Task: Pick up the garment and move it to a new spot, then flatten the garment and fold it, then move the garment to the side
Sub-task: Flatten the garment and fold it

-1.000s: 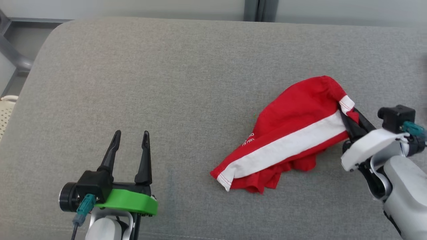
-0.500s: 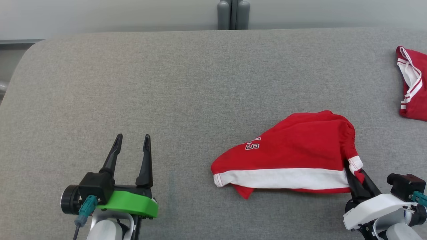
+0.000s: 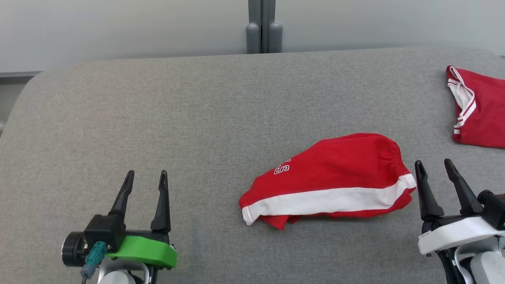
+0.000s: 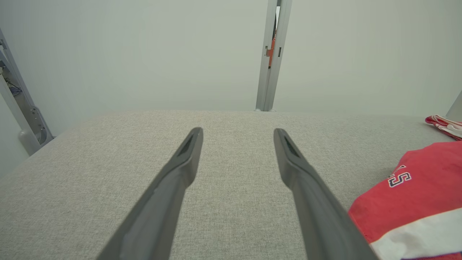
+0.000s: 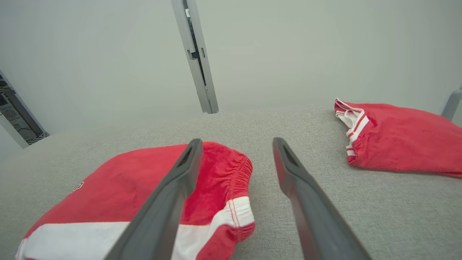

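Well, the biggest thing here is the cushion, a broad grey slab in coarse woven cloth with rounded corners. It is set against a plain pale wall with a grey post at its middle. The shorts lie on the cushion right of centre. They are soft red cloth, loosely flattened into a lopsided oval, with a gathered elastic waist at the right end, a wide white band along the near edge, white lettering toward the left and a crumpled fold poking out beneath. At the far right edge sits another garment, also red with white striped trim, well apart from the shorts. The left gripper is at the near left over bare cloth on a green mount, its two long, dark, tapered fingers pointing away, spread, with nothing between them. The right gripper is at the near right on a white mount, its fingers likewise parted and empty. Its inner finger is just beside the waist end of the shorts; whether it touches, I cannot tell.
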